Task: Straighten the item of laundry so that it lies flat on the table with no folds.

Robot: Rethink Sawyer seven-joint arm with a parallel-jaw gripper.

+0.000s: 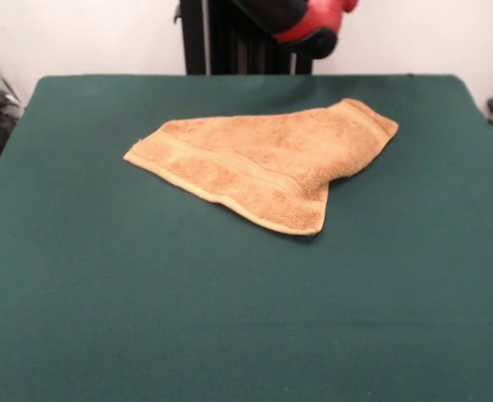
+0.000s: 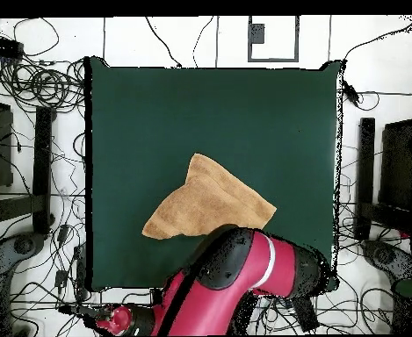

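The item of laundry is an orange-tan terry towel lying folded over on itself in the far middle of the dark green table. A woven band runs along its near edge. From above the towel forms a rough triangle, with one point toward the far side of the table. The red and black arm is drawn back and folded at the robot's side, partly over the table's edge beside the towel. Its end, with the gripper, sits off the table among cables and touches nothing.
A red arm link hangs above the table's far edge in the front view. Cables and dark stands ring the table on the floor.
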